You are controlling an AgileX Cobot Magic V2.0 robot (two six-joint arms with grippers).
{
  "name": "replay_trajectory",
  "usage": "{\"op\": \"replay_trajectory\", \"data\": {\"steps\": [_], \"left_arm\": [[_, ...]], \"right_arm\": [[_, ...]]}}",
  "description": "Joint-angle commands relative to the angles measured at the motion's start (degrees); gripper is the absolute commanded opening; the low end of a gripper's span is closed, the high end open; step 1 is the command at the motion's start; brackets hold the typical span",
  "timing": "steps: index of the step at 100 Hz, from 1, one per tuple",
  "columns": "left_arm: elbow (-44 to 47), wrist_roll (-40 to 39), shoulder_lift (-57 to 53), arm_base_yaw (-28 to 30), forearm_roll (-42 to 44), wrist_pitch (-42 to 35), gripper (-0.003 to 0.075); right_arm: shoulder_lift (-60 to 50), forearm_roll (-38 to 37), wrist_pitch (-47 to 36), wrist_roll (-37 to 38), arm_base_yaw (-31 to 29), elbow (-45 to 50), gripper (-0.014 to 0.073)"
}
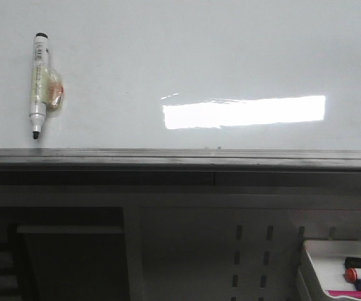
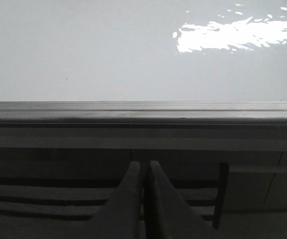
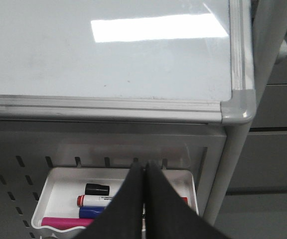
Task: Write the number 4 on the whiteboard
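Whiteboard [image 1: 168,56] fills the upper front view, w/ bright glare at centre-right and no number drawn on it; black-tipped marker [image 1: 39,81] lies on its left part, tip toward the dark edge rail [image 1: 180,160]. Left gripper [image 2: 143,172], fingers pressed together, sits below the rail; right gripper [image 3: 144,172], likewise closed, holds nothing, above the white tray [image 3: 64,184] of markers.
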Motion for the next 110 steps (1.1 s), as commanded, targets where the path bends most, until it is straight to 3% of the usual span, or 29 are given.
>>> {"op": "replay_trajectory", "data": {"steps": [1, 96, 110], "left_arm": [[1.9, 0.0, -1.4, 0.2, 0.0, -4.0, -0.002], [1.9, 0.0, -1.4, 0.2, 0.0, -4.0, -0.002], [1.9, 0.0, -1.4, 0.2, 0.0, -7.3, -0.002]], "right_arm": [[-0.9, -1.2, -1.6, -0.2, -0.3, 1.1, -0.0064], [-0.9, -1.2, -1.6, -0.2, -0.3, 1.1, -0.0064], [-0.9, -1.2, -1.6, -0.2, -0.3, 1.1, -0.0064]]}}
